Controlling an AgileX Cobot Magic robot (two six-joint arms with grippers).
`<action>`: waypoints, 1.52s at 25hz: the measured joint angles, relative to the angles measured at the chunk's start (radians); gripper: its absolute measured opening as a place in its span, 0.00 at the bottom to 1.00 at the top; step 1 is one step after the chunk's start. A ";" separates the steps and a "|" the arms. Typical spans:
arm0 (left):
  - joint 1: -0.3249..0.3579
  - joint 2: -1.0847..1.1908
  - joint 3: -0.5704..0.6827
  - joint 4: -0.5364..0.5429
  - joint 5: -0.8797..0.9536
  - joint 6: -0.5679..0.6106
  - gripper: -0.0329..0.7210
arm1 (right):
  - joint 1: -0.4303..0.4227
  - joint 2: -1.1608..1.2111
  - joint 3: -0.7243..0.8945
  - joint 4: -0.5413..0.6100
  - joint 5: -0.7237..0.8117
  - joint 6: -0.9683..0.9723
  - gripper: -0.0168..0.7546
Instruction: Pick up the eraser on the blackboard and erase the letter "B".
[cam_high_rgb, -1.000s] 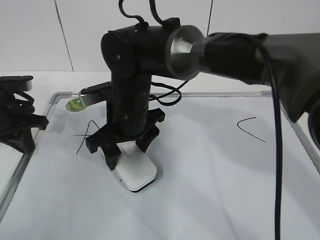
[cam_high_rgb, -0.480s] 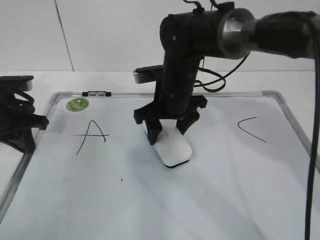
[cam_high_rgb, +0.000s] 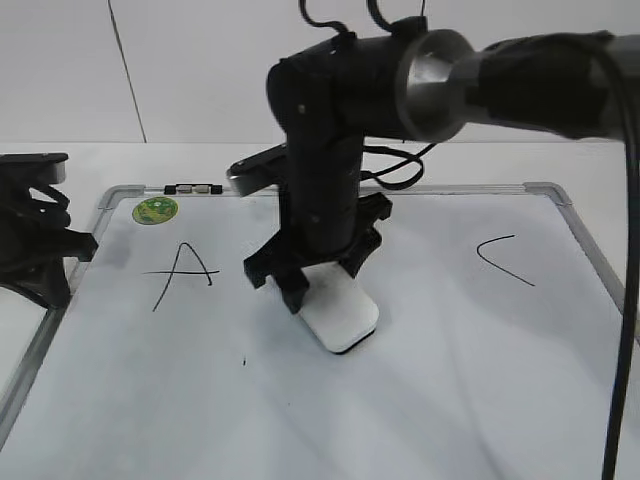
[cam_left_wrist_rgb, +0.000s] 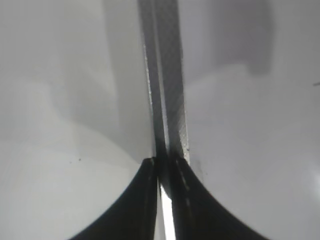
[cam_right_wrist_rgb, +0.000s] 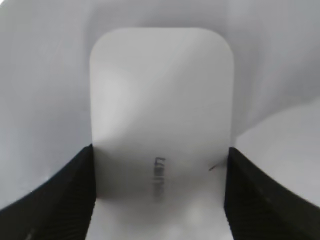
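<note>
The white eraser (cam_high_rgb: 342, 318) lies flat on the blackboard (cam_high_rgb: 430, 400), between the black "A" (cam_high_rgb: 180, 270) and the black "C" (cam_high_rgb: 503, 258). My right gripper (cam_high_rgb: 318, 288) is shut on the eraser's far end and presses it onto the board. In the right wrist view the eraser (cam_right_wrist_rgb: 160, 95) fills the space between both fingers of the right gripper (cam_right_wrist_rgb: 160, 157), and its grey print shows. No letter "B" shows in any view; the arm and eraser cover the place between "A" and "C". My left gripper (cam_left_wrist_rgb: 162, 172) is shut on the board's left frame strip (cam_left_wrist_rgb: 167, 100).
A round green sticker (cam_high_rgb: 155, 209) sits at the board's far left corner. The left arm (cam_high_rgb: 35, 250) rests at the board's left edge. A tiny black speck (cam_high_rgb: 243, 361) lies on the board below "A". The right arm's cable hangs along the right side.
The right gripper slid the eraser from beside "A" to the right towards the board's middle, then a little back to the left. The left arm has not moved.
</note>
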 joint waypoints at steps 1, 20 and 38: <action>0.000 0.000 0.000 0.000 0.001 0.000 0.12 | 0.021 -0.002 0.000 -0.002 0.007 -0.002 0.71; 0.000 0.000 0.000 0.003 0.013 0.002 0.12 | 0.293 -0.004 0.008 0.146 0.032 -0.050 0.71; 0.000 0.000 0.000 0.005 0.011 0.005 0.13 | -0.140 -0.004 0.008 0.177 0.042 -0.042 0.71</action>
